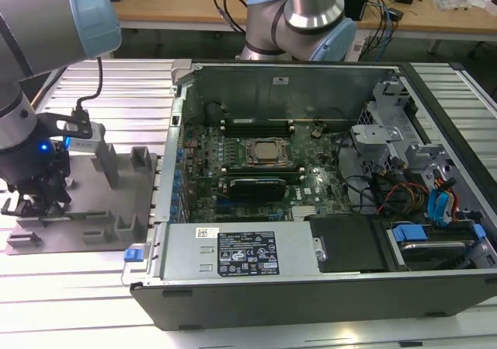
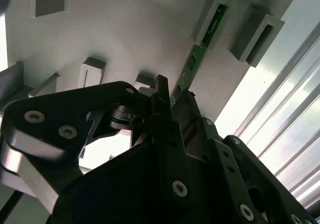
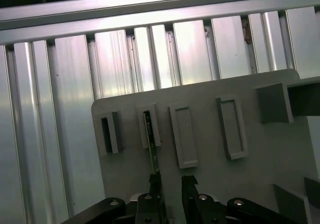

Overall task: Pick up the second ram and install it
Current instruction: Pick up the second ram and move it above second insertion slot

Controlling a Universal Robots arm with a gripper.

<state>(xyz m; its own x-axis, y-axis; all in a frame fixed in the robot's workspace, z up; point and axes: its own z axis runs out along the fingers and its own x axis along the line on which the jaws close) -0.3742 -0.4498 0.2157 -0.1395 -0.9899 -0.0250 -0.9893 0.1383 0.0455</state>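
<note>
Jaws spread, not yet pinching, straddle near end of the second ram (image 3: 151,143), which stands on edge in a gray fixture (image 3: 225,184) slot on the table (image 3: 70,109), long axis running straight ahead from jaws.

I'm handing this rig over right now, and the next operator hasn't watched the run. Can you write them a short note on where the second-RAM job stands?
Gripper: low over the gray fixture, fingers apart, straddling the second ram. The stick lies close to one finger.
Second ram: on edge, its far end in a slotted holder of the fixture, to the exterior view's left of the open computer case.
Done: gripper is lined up on the stick.
Left: the stick is not yet clamped or lifted, and not yet in the case.
</note>
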